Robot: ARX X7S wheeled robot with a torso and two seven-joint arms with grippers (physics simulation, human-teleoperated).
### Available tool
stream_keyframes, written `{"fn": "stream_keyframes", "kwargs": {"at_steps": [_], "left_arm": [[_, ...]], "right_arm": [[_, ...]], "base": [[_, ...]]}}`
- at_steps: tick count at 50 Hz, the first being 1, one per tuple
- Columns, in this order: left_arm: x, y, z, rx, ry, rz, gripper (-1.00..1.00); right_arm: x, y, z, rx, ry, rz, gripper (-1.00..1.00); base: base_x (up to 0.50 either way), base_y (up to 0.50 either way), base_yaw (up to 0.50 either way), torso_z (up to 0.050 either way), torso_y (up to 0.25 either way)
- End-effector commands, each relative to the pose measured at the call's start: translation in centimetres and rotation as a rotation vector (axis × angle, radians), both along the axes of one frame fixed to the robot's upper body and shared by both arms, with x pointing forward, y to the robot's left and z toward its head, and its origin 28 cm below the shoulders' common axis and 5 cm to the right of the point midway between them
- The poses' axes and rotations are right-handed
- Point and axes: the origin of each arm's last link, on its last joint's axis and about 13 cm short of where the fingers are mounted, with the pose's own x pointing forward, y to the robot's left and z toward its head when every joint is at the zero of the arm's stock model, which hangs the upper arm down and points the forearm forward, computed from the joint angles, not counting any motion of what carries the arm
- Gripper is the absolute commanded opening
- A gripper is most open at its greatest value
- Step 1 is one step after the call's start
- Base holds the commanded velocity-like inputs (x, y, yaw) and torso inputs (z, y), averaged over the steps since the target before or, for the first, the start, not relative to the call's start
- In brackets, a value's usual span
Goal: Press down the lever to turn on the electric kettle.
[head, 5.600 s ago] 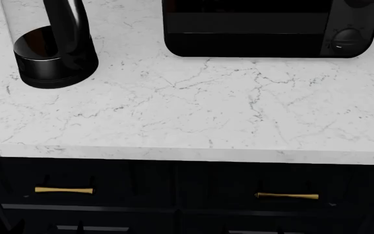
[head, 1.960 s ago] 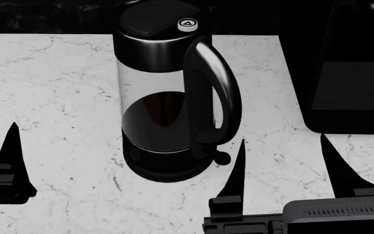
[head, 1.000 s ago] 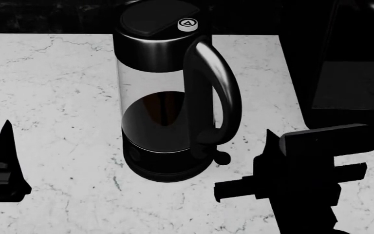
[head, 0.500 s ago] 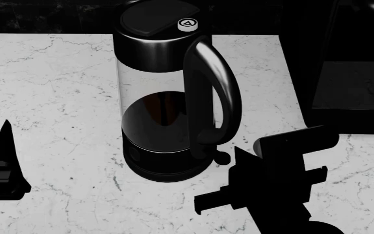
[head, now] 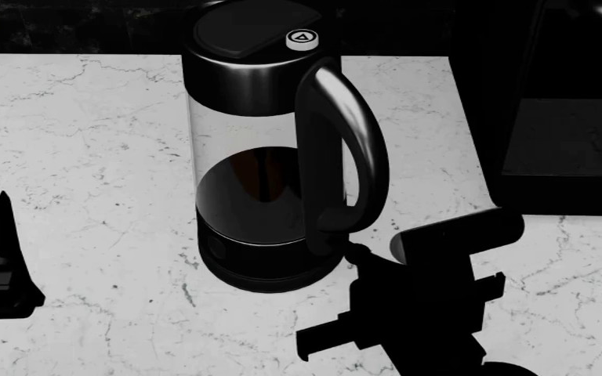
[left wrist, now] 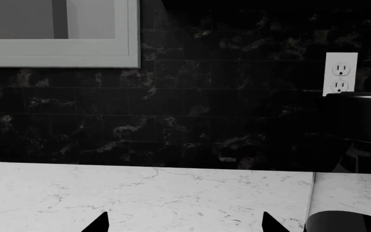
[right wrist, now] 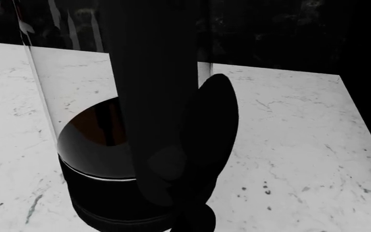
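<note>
The right hand (head: 369, 262), its fingers' spread impossible to tell, sits just beside the lever (head: 357, 252) at the foot of the electric kettle (head: 270, 157) on the counter (head: 92, 157), so the approach looks done and a short downward press seems next.

Compared with half a second ago, the right gripper (head: 369, 262) is closer to the kettle (head: 270, 157), its front end now meeting the lever (head: 356, 252) below the handle's foot. The left gripper (head: 3, 266) sits slightly farther from the kettle than before.
</note>
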Motion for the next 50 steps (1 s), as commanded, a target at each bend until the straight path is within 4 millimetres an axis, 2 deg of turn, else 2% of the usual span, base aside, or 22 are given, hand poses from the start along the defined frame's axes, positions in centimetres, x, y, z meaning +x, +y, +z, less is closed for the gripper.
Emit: {"fn": "stream_keyframes", "kwargs": {"at_steps": [1, 9, 29, 37, 50], "left_arm": [[0.1, 0.1, -0.1, 0.0, -0.002, 0.009, 1.0], [0.0, 0.1, -0.1, -0.003, 0.003, 0.004, 1.0], [0.1, 0.1, -0.3, 0.004, 0.004, 0.007, 1.0], [-1.2, -0.1, -0.1, 0.011, -0.021, -0.017, 1.0], [-0.9, 0.0, -0.1, 0.006, -0.019, -0.01, 1.0]], "right_arm": [[-0.5, 0.3, -0.1, 0.011, 0.026, 0.035, -1.0], [-0.1, 0.2, -0.7, 0.007, 0.063, 0.016, -1.0], [-0.1, 0.4, 0.3, 0.03, -0.01, 0.012, -1.0], [0.8, 0.4, 0.3, 0.025, -0.003, -0.009, -1.0], [2.5, -0.1, -0.8, 0.041, 0.052, -0.042, -1.0]], "base": [[0.0, 0.0, 0.0, 0.0, 0.0], [0.0, 0.0, 0.0, 0.0, 0.0], [0.0, 0.0, 0.0, 0.0, 0.0], [0.0, 0.0, 0.0, 0.0, 0.0], [0.0, 0.0, 0.0, 0.0, 0.0]]}}
